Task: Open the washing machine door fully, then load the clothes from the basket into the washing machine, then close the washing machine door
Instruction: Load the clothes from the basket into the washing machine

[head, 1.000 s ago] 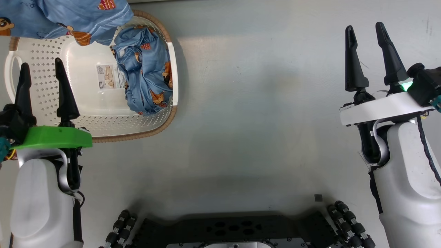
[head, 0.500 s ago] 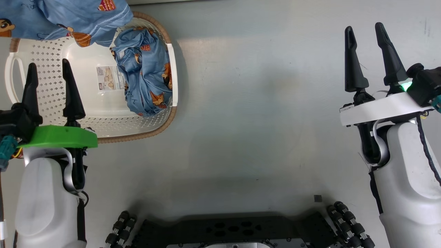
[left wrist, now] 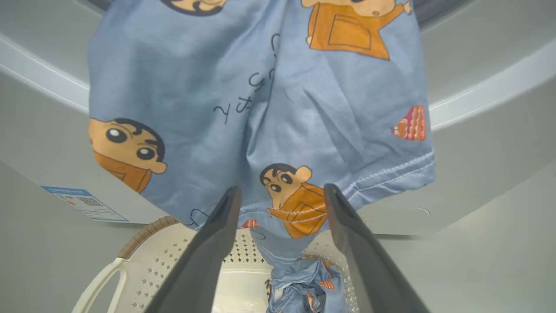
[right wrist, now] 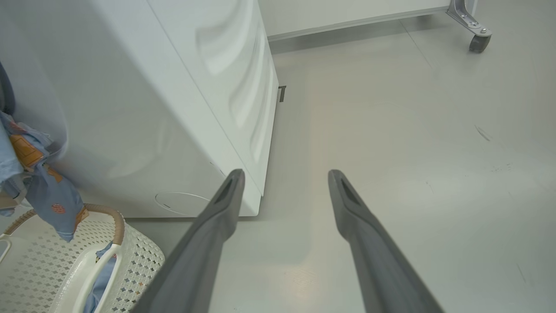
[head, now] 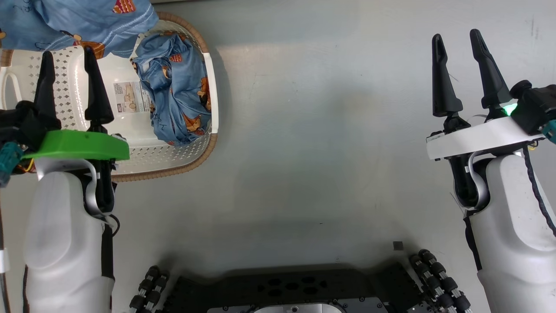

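We judge loading half done: one garment (left wrist: 260, 108) hangs from the washing machine (right wrist: 152, 87) over the basket (head: 147, 156), a second garment (head: 173, 87) lies inside the basket, the left claw (head: 68, 52) above the basket and the right claw (head: 455, 34) well apart from it are both spread and empty, and the door-closing is outstanding.

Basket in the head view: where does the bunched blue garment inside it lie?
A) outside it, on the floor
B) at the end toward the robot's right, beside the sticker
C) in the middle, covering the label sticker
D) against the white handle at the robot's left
B: the bunched garment sits in the right end of the basket, with the label sticker showing beside it.
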